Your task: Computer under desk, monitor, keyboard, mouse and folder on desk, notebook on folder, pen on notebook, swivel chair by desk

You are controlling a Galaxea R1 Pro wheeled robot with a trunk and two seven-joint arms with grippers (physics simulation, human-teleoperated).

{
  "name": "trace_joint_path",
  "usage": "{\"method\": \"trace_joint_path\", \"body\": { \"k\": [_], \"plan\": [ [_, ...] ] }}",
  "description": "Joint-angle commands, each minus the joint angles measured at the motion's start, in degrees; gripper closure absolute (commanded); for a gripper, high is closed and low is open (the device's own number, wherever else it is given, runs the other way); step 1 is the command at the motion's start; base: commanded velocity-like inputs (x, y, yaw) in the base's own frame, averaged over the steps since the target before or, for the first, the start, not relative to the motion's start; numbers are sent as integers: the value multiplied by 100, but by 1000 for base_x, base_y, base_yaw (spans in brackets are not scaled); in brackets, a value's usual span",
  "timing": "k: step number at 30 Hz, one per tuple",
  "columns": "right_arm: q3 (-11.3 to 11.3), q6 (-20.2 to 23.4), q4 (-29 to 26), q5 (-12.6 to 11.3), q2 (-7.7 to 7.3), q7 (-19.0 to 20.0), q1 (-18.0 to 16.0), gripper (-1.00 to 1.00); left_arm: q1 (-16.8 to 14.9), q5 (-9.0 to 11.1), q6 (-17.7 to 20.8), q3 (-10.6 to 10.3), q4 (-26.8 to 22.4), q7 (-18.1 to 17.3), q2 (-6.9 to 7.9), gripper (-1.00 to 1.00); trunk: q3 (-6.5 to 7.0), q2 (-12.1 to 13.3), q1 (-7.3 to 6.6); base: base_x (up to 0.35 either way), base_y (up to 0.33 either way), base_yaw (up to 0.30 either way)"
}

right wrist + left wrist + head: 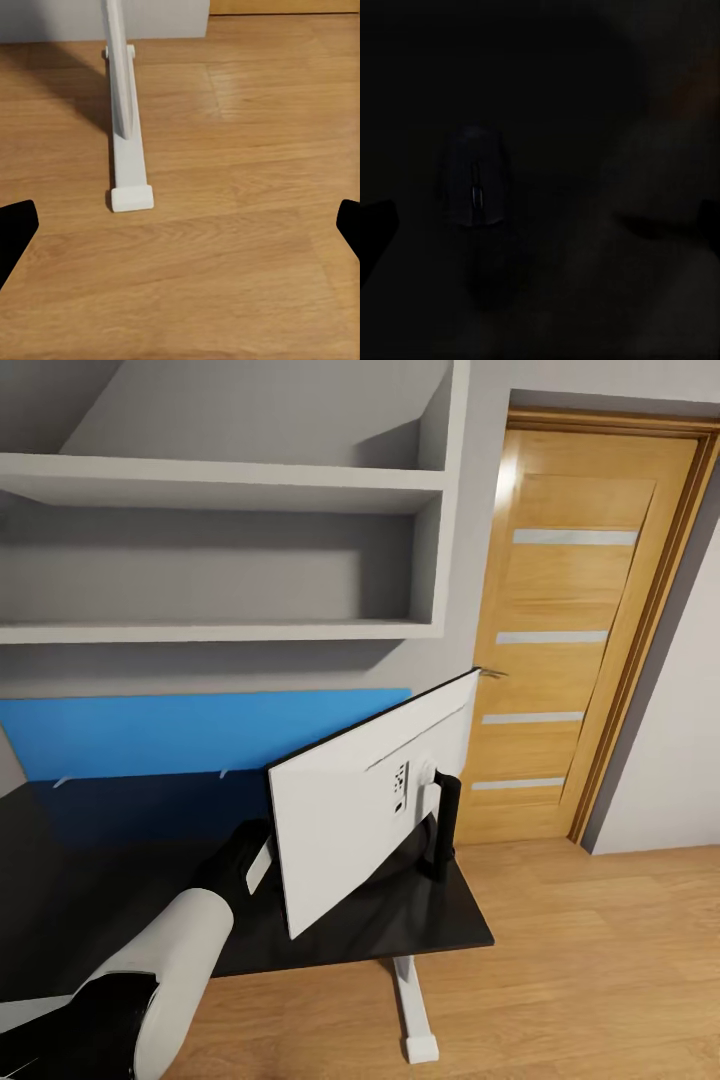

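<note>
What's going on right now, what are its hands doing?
Left gripper open, low over dark desk, mouse ahead. Right gripper open, empty, above floor. Monitor on desk, back facing us, hiding left gripper.

Even, soft room light, sharp renders; left wrist view nearly black, murky.

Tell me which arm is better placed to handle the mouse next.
Left, probably. The left gripper is over the desk behind the monitor, and its dark wrist view shows the mouse just ahead. The right gripper faces the floor.
</note>
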Motion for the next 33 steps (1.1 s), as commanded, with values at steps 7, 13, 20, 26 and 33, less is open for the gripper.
{"method": "trace_joint_path", "body": {
  "k": [7,13,20,26,33],
  "plan": [
    [40,-21,11,-17,1,-27,-6,-100,-3,49,24,14,-7,39,-5,-100,-7,-4,0,-14,-15,0],
    [39,-20,11,-17,1,-31,-6,-100,-3,49,24,19,-7,39,-1,-100,-7,-4,0,-93,-125,0],
    [40,-20,11,-17,1,-30,-6,-100,-3,49,24,19,-7,39,-1,-100,-7,-4,0,-16,-23,0],
    [40,-20,11,-17,1,-30,-6,-100,-3,49,24,14,-35,39,7,-100,-7,-4,0,-19,-27,0],
    [40,-13,11,-17,2,-28,-6,-100,-3,49,25,16,-42,41,4,-100,-7,-4,0,-59,-65,0]
  ]
}}
